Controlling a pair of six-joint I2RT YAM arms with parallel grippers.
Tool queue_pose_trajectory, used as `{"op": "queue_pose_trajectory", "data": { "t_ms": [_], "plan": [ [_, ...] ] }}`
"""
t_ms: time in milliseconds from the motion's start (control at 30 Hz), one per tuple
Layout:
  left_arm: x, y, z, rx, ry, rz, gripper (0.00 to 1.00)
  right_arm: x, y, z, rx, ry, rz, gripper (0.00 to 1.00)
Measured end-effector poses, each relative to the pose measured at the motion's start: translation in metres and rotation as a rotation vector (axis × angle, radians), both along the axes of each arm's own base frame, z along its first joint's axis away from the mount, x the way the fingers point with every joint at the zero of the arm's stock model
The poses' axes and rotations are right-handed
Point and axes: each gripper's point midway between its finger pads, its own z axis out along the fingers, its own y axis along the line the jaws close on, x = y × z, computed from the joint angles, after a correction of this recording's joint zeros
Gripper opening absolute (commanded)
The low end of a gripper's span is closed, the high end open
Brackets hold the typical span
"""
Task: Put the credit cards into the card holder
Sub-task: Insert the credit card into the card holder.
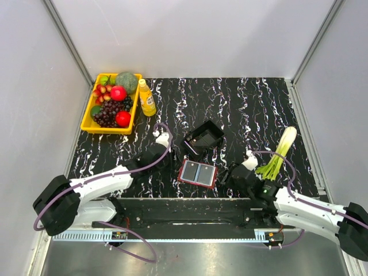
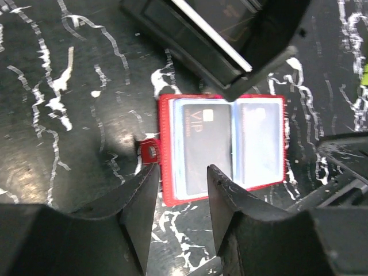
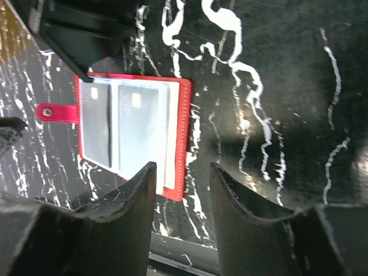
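The red card holder point(image 1: 185, 177) lies open and flat near the table's front edge, between the two arms. Grey-blue credit cards point(image 1: 198, 173) sit in both of its panels. In the left wrist view the holder point(image 2: 165, 150) shows a dark VIP card point(image 2: 202, 144) on the left and a paler card point(image 2: 259, 144) on the right. In the right wrist view the holder point(image 3: 183, 138) shows cards point(image 3: 135, 132) too. My left gripper point(image 2: 181, 172) is open and empty just left of the holder. My right gripper point(image 3: 183, 172) is open and empty at the holder's right edge.
A black box-like tray point(image 1: 204, 136) stands just behind the holder. A yellow tray of fruit point(image 1: 89, 119) and an orange juice bottle point(image 1: 146, 98) are at the back left. A leek point(image 1: 280, 152) lies at the right.
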Motion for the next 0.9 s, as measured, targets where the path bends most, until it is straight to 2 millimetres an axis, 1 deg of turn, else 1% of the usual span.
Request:
{"op": "queue_pose_trajectory", "data": {
  "t_ms": [133,233,267,367,467,633,800,900],
  "plan": [
    [0.005,0.016,-0.012,0.044,0.016,0.046,0.49,-0.006,-0.01,-0.009,-0.035,0.033,-0.008,0.49],
    [-0.002,0.027,-0.028,0.074,0.043,0.056,0.54,-0.01,-0.015,-0.019,-0.076,0.066,-0.007,0.5],
    [-0.004,0.03,-0.033,0.084,0.05,0.056,0.54,-0.011,-0.016,-0.023,-0.089,0.078,-0.007,0.5],
    [-0.009,0.035,-0.046,0.106,0.071,0.055,0.54,-0.009,-0.012,-0.024,-0.099,0.082,0.004,0.5],
    [-0.008,0.034,-0.051,0.111,0.076,0.055,0.54,-0.006,-0.004,-0.023,-0.1,0.082,0.019,0.5],
    [-0.005,0.03,-0.051,0.09,0.06,0.053,0.54,-0.003,0.006,-0.023,-0.083,0.081,0.04,0.5],
    [-0.001,0.027,-0.05,0.078,0.051,0.051,0.54,-0.002,0.012,-0.022,-0.065,0.081,0.053,0.51],
    [-0.002,0.024,-0.054,0.075,0.058,0.036,0.51,0.0,0.015,-0.022,-0.058,0.077,0.054,0.51]
  ]
}}
